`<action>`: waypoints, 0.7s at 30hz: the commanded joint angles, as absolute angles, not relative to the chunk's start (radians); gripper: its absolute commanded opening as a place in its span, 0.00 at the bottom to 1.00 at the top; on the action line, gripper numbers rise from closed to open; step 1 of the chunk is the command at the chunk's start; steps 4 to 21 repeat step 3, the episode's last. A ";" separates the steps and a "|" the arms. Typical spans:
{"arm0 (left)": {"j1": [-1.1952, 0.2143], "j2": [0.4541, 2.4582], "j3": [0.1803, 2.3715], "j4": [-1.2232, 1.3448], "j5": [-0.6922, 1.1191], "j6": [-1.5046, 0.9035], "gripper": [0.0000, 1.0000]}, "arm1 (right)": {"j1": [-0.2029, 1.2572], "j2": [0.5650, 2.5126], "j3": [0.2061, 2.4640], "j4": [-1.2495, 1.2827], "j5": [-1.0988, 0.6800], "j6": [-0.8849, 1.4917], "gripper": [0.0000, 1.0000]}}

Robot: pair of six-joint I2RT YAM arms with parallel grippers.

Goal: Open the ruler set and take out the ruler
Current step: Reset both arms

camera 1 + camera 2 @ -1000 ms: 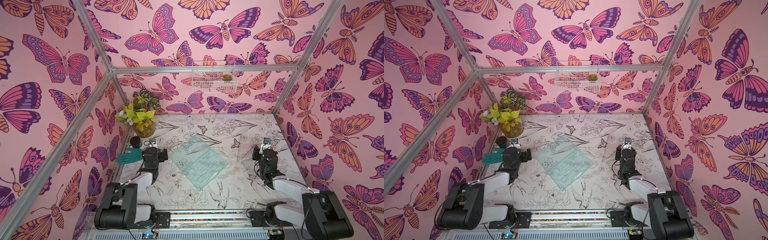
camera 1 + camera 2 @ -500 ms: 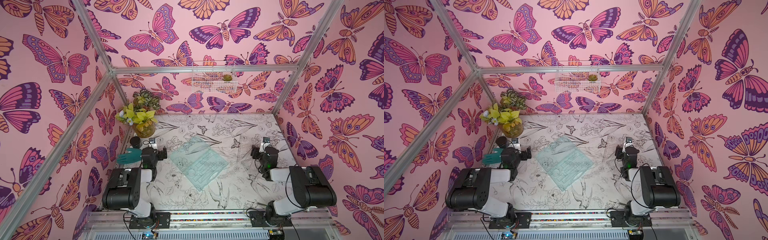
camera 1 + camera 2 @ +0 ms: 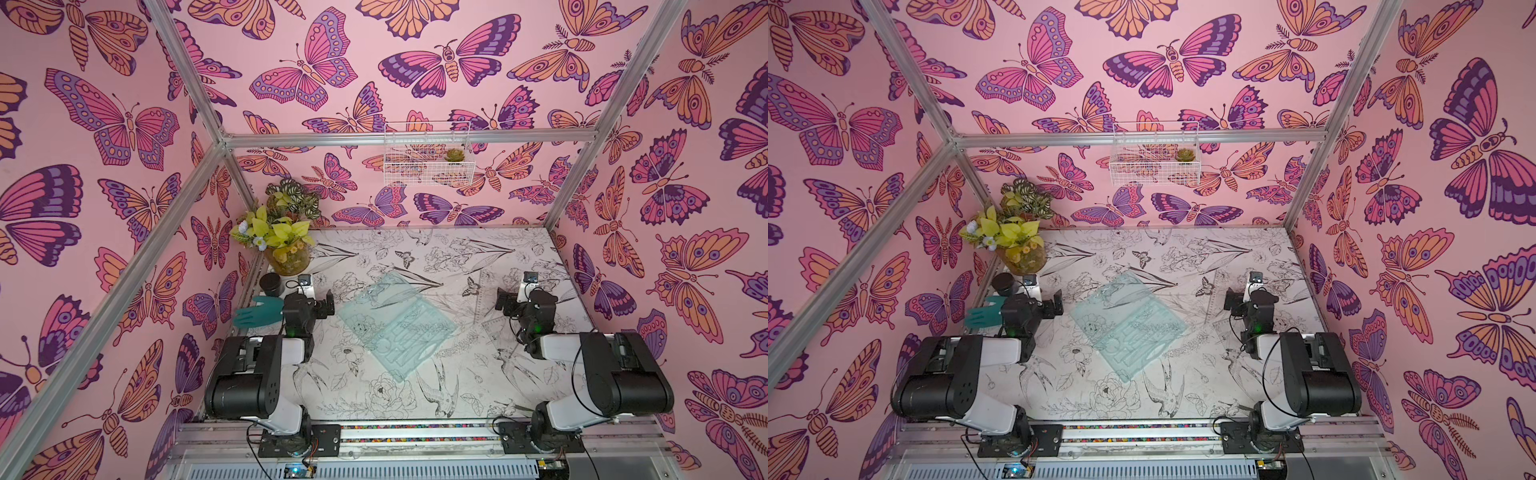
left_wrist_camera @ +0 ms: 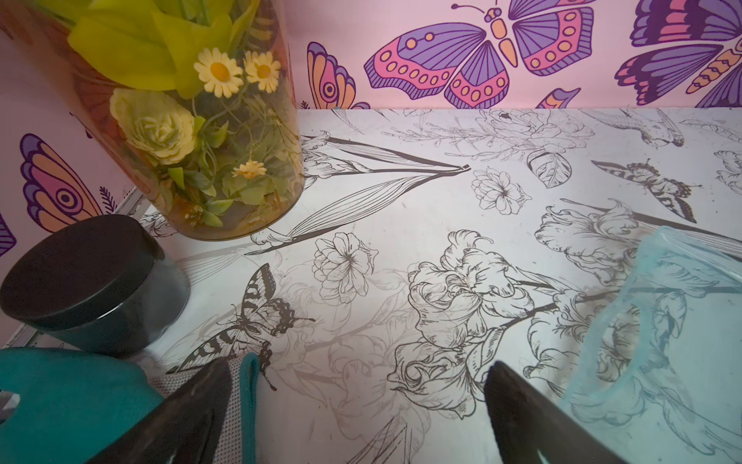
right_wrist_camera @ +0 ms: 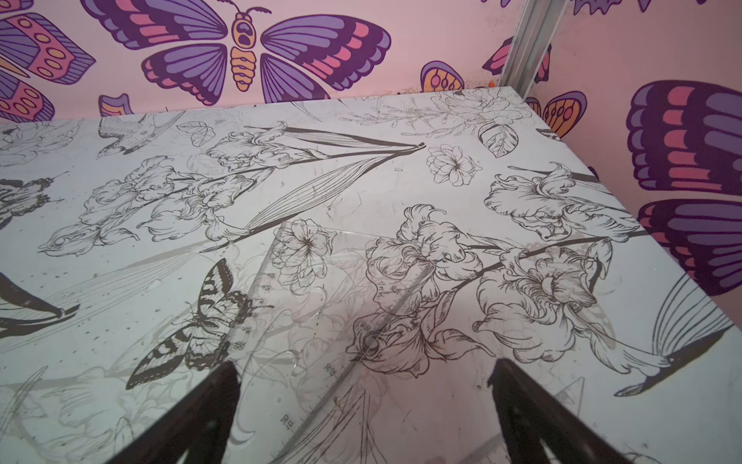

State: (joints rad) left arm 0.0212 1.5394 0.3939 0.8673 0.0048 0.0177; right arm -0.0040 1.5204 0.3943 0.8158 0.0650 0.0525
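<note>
**Arms fold back, case left open**

Both arms have drawn back and folded upright, and the right pincer (image 5: pixel 363 363) has spread its jaws and is empty. Just ahead of and beneath it, clear rulers (image 5: pixel 329 273) lie flat on the worktop (image 3: pixel 374 257), apparently released there to sit apart from the case. The ruler set (image 3: pixel 397 322) lies open between the two pincers, near the left pincer (image 4: pixel 361 363), which is likewise spread and holds nothing. The task looks finished.
</note>
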 commanded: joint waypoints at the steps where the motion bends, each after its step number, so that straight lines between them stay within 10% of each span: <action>1: 0.021 1.542 0.376 0.887 0.015 0.017 1.00 | 0.000 1.517 0.419 0.786 0.052 0.052 0.99; 21: 0.021 1.540 0.376 0.887 0.015 0.017 1.00 | 0.000 1.510 0.409 0.800 0.050 0.050 0.99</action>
